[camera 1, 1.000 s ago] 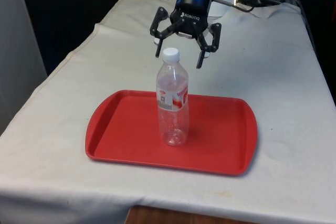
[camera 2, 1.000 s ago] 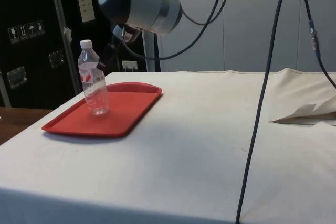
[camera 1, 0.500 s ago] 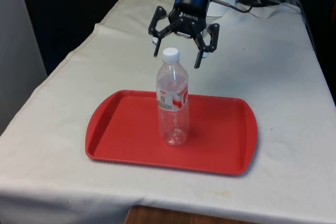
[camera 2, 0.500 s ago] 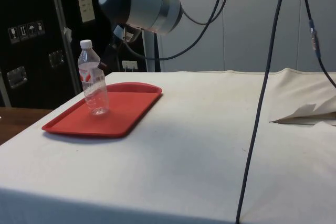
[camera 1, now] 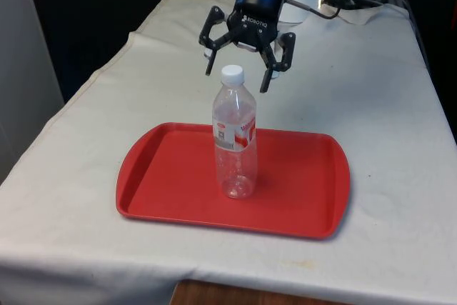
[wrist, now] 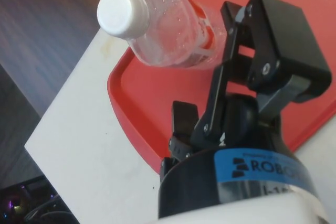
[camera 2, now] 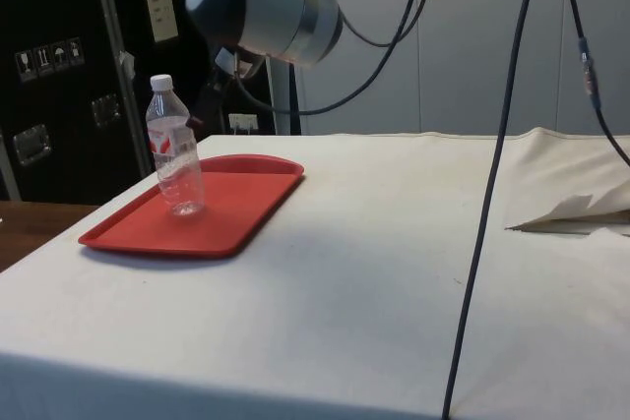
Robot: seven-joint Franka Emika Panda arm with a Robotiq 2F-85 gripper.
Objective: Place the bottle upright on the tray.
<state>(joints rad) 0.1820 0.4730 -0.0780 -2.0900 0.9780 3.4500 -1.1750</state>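
Gripper (camera 1: pixel 237 75) hangs wide open w/ nothing held behind upright bottle (camera 1: pixel 234 136) on tray (camera 1: pixel 164 176); empty thin plastic, prob. light, tippy, crushable—grip mid-body.

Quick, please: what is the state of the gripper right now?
Gripper: open, holding nothing, behind the bottle that stands upright on the red tray.

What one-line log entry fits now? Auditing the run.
bottle: upright on tray | gripper: open, behind bottle, apart | placement: done
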